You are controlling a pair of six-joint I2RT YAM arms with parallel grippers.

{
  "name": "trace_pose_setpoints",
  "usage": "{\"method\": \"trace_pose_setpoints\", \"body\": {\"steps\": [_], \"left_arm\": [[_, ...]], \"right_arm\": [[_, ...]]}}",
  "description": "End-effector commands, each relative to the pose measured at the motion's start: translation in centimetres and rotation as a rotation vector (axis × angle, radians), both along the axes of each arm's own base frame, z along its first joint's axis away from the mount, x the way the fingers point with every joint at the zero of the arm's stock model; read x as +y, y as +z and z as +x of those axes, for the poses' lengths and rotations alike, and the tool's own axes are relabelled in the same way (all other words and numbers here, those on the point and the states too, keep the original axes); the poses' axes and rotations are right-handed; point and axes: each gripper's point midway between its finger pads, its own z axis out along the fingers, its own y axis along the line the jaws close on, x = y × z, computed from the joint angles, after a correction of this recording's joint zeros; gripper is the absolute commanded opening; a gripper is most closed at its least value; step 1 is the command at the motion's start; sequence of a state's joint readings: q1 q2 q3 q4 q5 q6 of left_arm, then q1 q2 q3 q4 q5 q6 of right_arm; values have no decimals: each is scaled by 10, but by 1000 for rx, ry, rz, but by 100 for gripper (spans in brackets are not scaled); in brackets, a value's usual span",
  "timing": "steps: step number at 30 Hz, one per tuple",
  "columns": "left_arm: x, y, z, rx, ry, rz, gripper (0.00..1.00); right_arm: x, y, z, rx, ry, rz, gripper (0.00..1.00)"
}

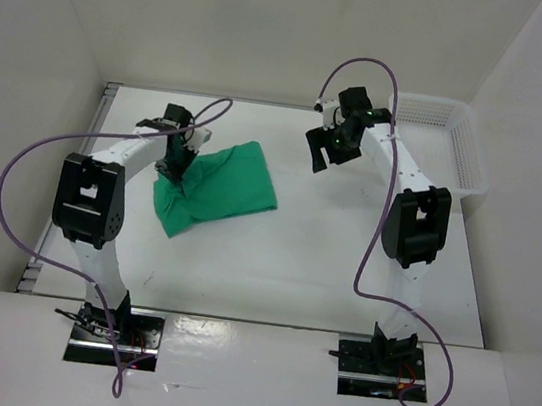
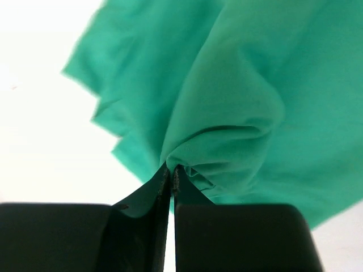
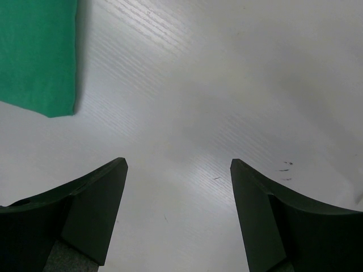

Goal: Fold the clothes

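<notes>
Left gripper (image 2: 171,169) is clamped tight, jaws pressed together on a bunched fold of the green shirt (image 1: 225,185), with the fabric puckering right at the tips. In the top view the shirt lies in a folded heap left of centre on the white table (image 1: 292,267). Right gripper (image 3: 178,164) hangs wide open over bare table, upper right of centre. A corner of the shirt shows at the upper left of its wrist view. A white basket (image 1: 453,128) sits at upper right.
</notes>
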State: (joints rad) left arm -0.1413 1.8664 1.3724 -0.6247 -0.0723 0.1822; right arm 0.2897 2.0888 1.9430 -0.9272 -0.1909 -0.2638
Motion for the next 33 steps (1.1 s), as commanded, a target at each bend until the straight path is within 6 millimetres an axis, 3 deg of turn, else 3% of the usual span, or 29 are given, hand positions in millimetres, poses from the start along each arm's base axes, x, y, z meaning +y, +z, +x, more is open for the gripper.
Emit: {"method": "trace_pose_setpoints", "body": {"steps": [1, 9, 12, 13, 20, 24, 33], "left_arm": [[14, 28, 8, -52, 11, -61, 7], [42, 26, 22, -47, 42, -130, 9], [45, 26, 31, -54, 38, -136, 10], [45, 35, 39, -83, 36, -135, 10], [49, 27, 69, -75, 9, -160, 12], [56, 24, 74, -75, 22, -179, 13], [105, 18, 67, -70, 110, -188, 18]], "right_arm": [[3, 29, 11, -76, 13, 34, 81], [5, 21, 12, -53, 25, 31, 80], [5, 21, 12, -53, 25, 31, 80], [5, 21, 12, -53, 25, 31, 80], [3, 20, 10, -47, 21, 21, 80], [-1, 18, 7, -42, 23, 5, 80], [0, 12, 8, -21, 23, 0, 80]]}}
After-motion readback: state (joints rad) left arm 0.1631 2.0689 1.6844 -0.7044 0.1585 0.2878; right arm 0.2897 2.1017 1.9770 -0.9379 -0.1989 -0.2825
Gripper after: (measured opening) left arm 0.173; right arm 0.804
